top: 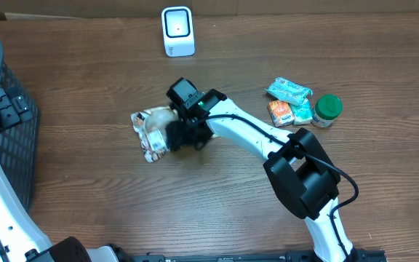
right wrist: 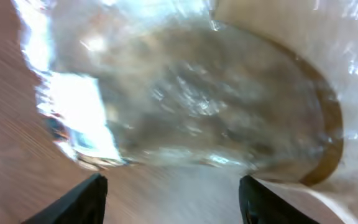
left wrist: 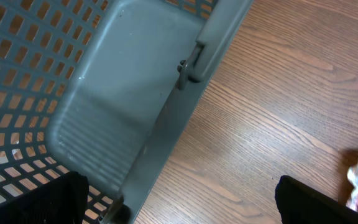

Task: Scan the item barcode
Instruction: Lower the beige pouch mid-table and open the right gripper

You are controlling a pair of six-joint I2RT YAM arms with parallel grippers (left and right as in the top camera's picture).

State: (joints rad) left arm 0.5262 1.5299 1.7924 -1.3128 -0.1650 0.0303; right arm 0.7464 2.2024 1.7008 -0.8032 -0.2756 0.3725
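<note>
The item [top: 150, 129] is a crinkled clear-plastic packet with a pale, round content, lying on the wooden table left of centre. In the right wrist view the item [right wrist: 191, 93] fills the upper frame, blurred. My right gripper [top: 177, 135] is at its right side, open; its fingers [right wrist: 82, 202] stand apart with only table between them, the packet just beyond the tips. The white barcode scanner [top: 178, 31] stands at the back of the table. My left gripper [left wrist: 179, 205] is wide open and holds nothing, hovering over the rim of the grey basket [left wrist: 135, 93].
The grey mesh basket [top: 6, 131] stands at the table's left edge. At the right lie teal packets [top: 289, 91], an orange packet [top: 280, 113] and a green-lidded jar [top: 327, 110]. The right arm [top: 253, 135] stretches across the middle.
</note>
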